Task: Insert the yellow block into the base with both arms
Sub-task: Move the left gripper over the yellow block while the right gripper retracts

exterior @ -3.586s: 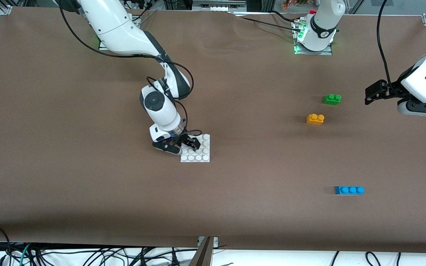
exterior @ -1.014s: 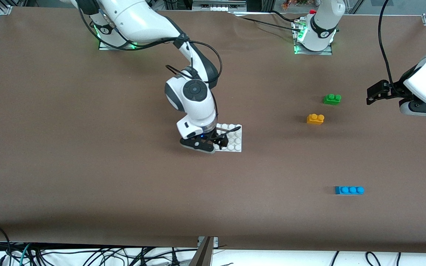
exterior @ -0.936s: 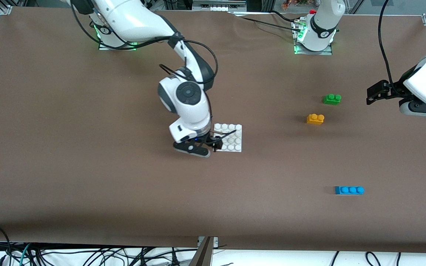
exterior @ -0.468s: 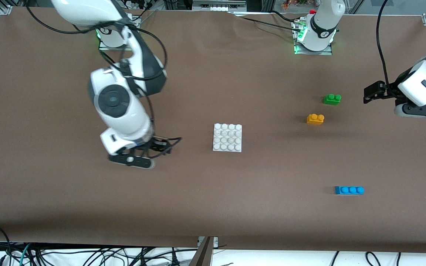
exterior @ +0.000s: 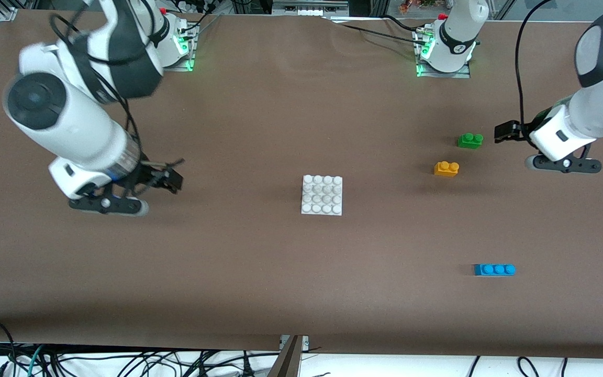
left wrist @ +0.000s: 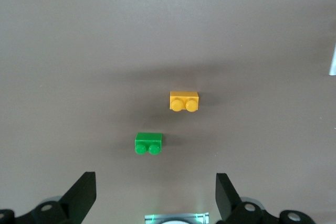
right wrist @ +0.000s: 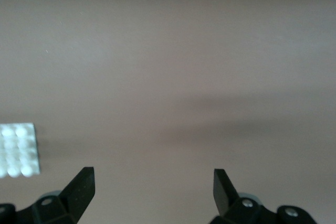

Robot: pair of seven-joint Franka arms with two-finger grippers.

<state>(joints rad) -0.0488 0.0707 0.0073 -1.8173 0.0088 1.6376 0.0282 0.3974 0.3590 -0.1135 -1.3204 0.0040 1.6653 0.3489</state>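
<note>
The yellow block (exterior: 446, 168) lies on the table toward the left arm's end; it also shows in the left wrist view (left wrist: 184, 100). The white studded base (exterior: 322, 195) lies flat mid-table with nothing on it, and its edge shows in the right wrist view (right wrist: 18, 150). My left gripper (exterior: 508, 131) is open and empty over bare table beside the green brick, its fingers wide apart in its wrist view (left wrist: 156, 187). My right gripper (exterior: 168, 178) is open and empty over bare table toward the right arm's end, well away from the base (right wrist: 152, 179).
A green two-stud brick (exterior: 470, 140) lies just farther from the front camera than the yellow block (left wrist: 148, 143). A blue three-stud brick (exterior: 494, 269) lies nearer to the front camera. The arm bases (exterior: 443, 57) stand along the table's back edge.
The right gripper slid the base toward the left arm's end, let it go and pulled back toward its own end. The left gripper has moved closer to the green brick.
</note>
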